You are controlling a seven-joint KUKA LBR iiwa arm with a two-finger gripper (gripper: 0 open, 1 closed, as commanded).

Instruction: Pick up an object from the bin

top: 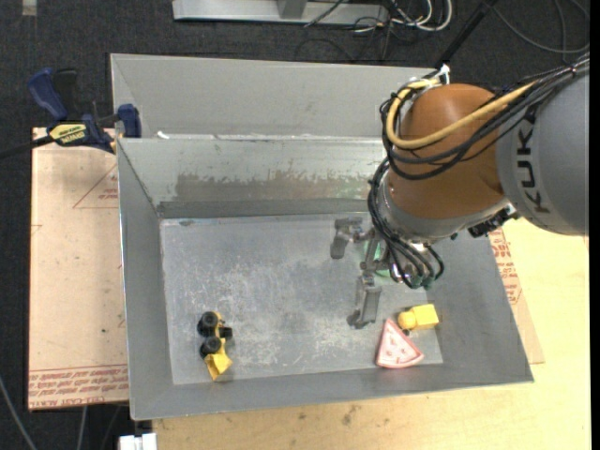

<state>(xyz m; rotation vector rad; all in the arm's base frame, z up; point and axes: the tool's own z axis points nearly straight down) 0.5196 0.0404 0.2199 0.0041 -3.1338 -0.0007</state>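
dark carpet lies around a grey metal bin, with cables trailing at the far side. nearest the gripper, by the bin's near right corner, sits a small yellow block, and touching or just beside it on the near side lies a flat pink wedge shaped like a slice. both look light and stiff. the block seems the easier take, pinched across its two short sides. the wedge lies flat and thin, so the fingers would probably have to catch its edges low against the floor, where it could slide away. far off at the near left lies a yellow and black toy vehicle, knobbly, with wheels to grip across. the gripper hangs low over bare bin floor just left of the block, its fingers spread apart with nothing between them and touching none of the things.
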